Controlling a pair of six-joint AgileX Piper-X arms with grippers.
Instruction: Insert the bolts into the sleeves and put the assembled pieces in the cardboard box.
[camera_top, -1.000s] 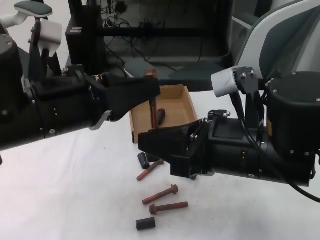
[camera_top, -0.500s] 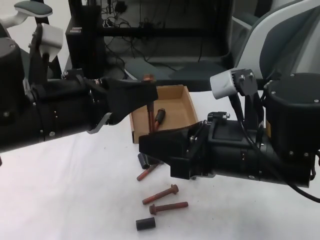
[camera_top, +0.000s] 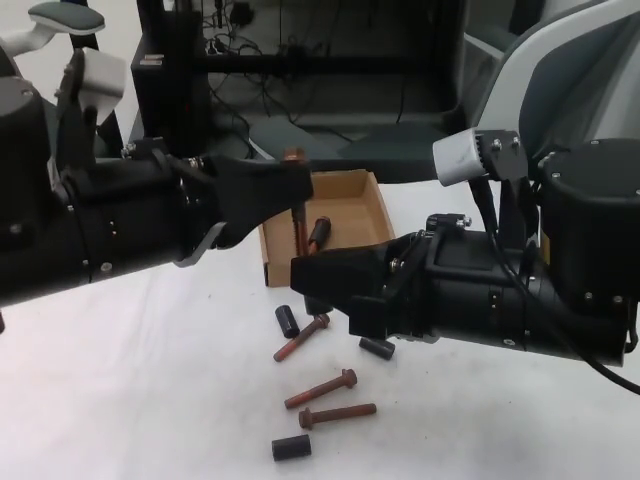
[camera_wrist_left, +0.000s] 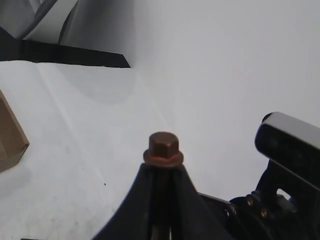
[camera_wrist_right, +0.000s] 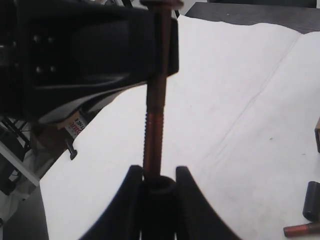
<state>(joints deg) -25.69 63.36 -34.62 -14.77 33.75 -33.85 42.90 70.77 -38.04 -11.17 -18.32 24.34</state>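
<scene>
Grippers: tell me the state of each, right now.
Left gripper: shut on the bolt.
Right gripper: shut on a sleeve.

A robotics lab, by the look of it: a white-covered bench (camera_top: 140, 380) lies beneath the left gripper (camera_top: 298, 188) and the right gripper (camera_top: 303, 272). Beyond these 2 grippers stands a dark equipment frame (camera_top: 180, 60) hung with loose cables (camera_top: 290, 48) (quite a tangle), and in front of it what looks like a grey chair (camera_top: 560, 60).
</scene>
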